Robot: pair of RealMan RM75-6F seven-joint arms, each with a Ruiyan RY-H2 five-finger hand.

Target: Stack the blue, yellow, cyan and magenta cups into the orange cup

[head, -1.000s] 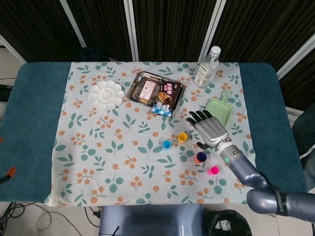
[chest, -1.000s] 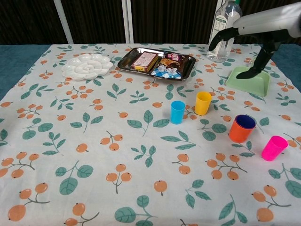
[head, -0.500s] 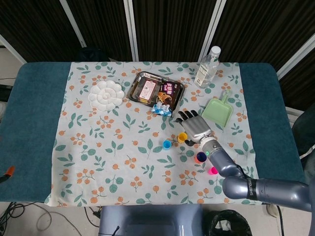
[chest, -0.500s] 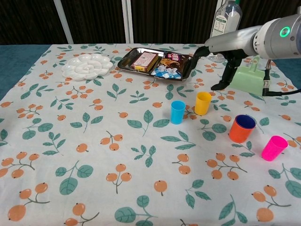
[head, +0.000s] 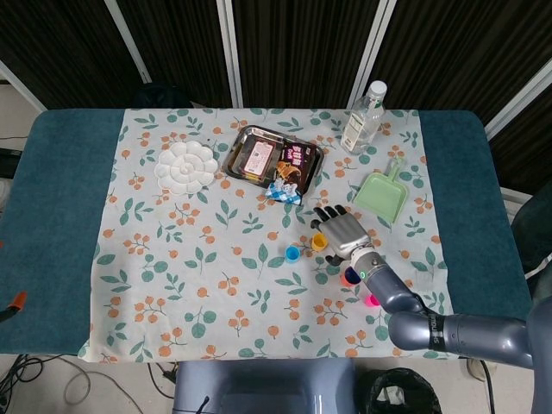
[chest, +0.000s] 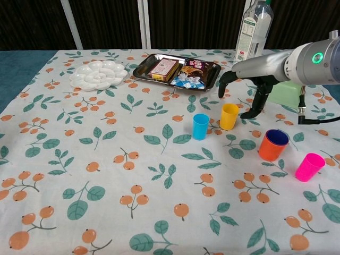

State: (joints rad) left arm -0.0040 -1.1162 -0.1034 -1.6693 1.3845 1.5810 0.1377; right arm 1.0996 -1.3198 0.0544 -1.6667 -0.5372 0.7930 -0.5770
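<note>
While right hand (chest: 245, 90) hovers fingers-spread, empty, above small yellow plastic cup (chest: 229, 116): centre, descend, close round rim.

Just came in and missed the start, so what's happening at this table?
The robot's right hand hovers open just above the yellow cup, holding nothing. The orange cup already has a dark blue cup nested inside. The cyan cup stands to the left of the yellow one, and the magenta cup stands alone to the right of the orange one. The left hand is only just in view at the left edge.
</note>
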